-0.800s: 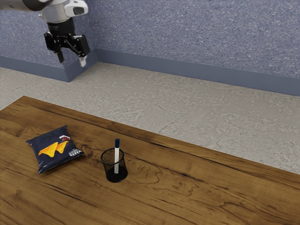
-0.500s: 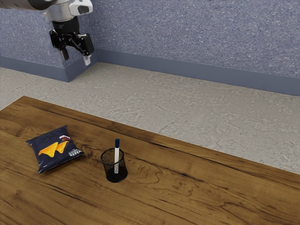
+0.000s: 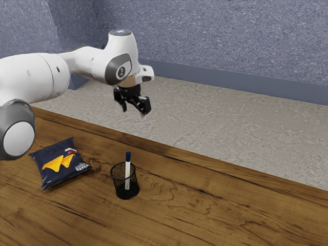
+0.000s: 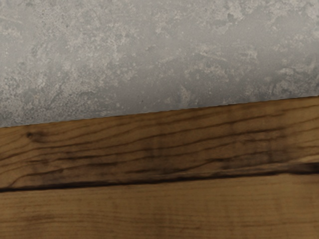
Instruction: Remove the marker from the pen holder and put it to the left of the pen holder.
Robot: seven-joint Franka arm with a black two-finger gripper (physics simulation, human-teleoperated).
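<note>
black mesh pen holder (image 3: 126, 192) stands upright on wooden table (image 3: 205, 220). marker (image 3: 127, 168) is inside it, nearly upright, dark blue end up, above rim. chip bag (image 3: 60, 163) lies flat near holder, toward exterior view's left. beyond them, gripper (image 3: 133, 112) is in air, pointing down; fingers stand apart, so hand is released. wrist view: table edge, then grey floor (image 4: 149, 55). farther, in exterior view, blue speckled wall (image 3: 230, 41).

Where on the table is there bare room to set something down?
Broadest: bare table from the pen holder toward the exterior view's right. Another patch lies between the chip bag and that view's lower edge. Tighter: the gap between bag and holder.
</note>
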